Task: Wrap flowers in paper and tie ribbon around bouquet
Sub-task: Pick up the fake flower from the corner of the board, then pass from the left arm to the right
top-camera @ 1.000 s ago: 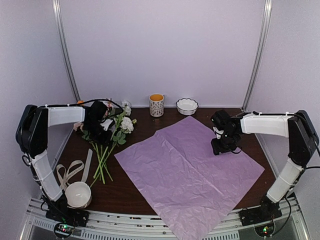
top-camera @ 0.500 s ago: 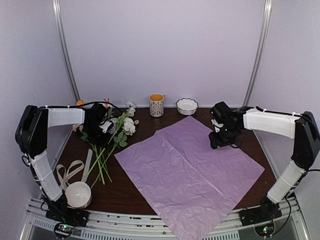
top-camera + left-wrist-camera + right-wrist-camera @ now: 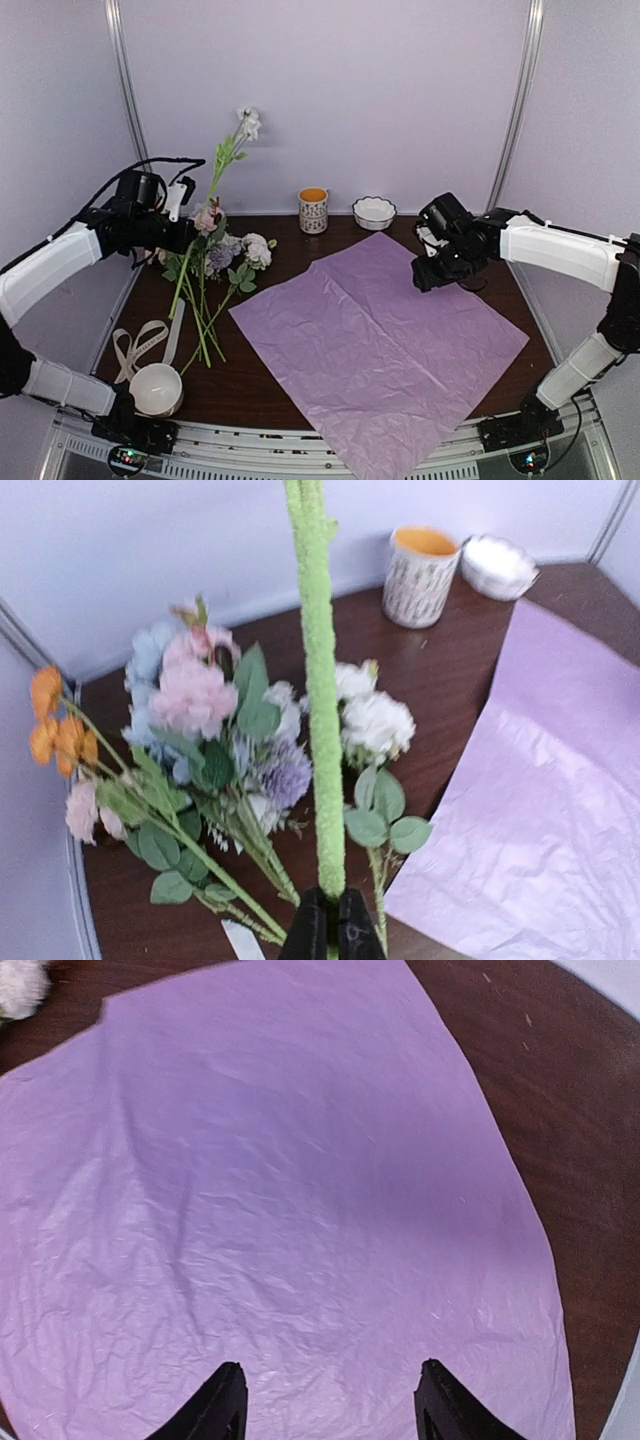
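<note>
Left gripper [image 3: 326, 925] risen, clenched on single fuzzy green white-bloomed stem [image 3: 318, 680], above mixed artificial flower bunch [image 3: 225, 262] at 10 o'clock. Right gripper [image 3: 330, 1400] splayed, empty, over crinkly lilac paper sheet [image 3: 380, 340]. Lay stem diagonally, centred.

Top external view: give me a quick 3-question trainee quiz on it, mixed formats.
1. True or false: the left jaws are shut on one flower stem that stands up out of the other flowers.
2. The paper is: A) spread flat on the table; B) rolled into a cone; C) stuffed in the cup.
3. Fill in: the ribbon lies loose beside a white ____.

Key: 1 true; 2 A; 3 bowl.
</note>
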`<state>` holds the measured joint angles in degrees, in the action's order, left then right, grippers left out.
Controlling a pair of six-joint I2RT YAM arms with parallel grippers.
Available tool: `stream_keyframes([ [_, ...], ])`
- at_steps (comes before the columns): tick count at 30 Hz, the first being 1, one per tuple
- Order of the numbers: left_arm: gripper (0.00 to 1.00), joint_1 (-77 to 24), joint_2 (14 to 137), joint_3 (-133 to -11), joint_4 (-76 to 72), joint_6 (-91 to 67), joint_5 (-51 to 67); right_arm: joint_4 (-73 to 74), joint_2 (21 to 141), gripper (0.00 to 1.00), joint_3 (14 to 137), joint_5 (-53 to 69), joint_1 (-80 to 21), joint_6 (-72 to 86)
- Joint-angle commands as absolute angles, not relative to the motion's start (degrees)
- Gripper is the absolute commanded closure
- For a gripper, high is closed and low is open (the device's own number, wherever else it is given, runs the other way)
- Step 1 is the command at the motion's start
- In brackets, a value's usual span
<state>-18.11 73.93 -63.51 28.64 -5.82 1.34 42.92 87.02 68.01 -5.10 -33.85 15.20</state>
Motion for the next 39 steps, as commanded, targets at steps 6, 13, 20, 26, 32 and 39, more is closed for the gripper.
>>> stream_keyframes([
  [6, 1.00, -35.5, 58.7, -56.4, -7.2, -5.7, 24.9, 7.5, 75.6, 0.36, 70.6, 21.0, -48.9, 10.2],
  [13, 1.00, -41.1, 64.2, -55.3, -25.5, -14.6, 33.2, -18.6, 78.7, 0.30, 72.8, 27.9, -53.8, 20.0],
  [20, 1.00, -45.2, 67.1, -56.4, -23.0, -12.1, 34.0, -15.6, 84.3, 0.33, 80.0, 24.4, -54.6, 20.8],
  [26, 1.00, -46.3, 68.2, -55.6, -21.5, -12.5, 33.3, -13.5, 85.3, 0.69, 81.7, 23.4, -54.9, 21.5],
  [32, 1.00, -46.4, 69.6, -56.2, -18.4, -13.6, 33.4, -8.5, 83.3, 1.00, 81.5, 21.3, -54.1, 21.3],
  [39, 0.32, -46.1, 69.4, -57.3, -12.9, -13.8, 30.4, 4.0, 78.3, 1.00, 77.3, 13.4, -50.0, 24.5],
])
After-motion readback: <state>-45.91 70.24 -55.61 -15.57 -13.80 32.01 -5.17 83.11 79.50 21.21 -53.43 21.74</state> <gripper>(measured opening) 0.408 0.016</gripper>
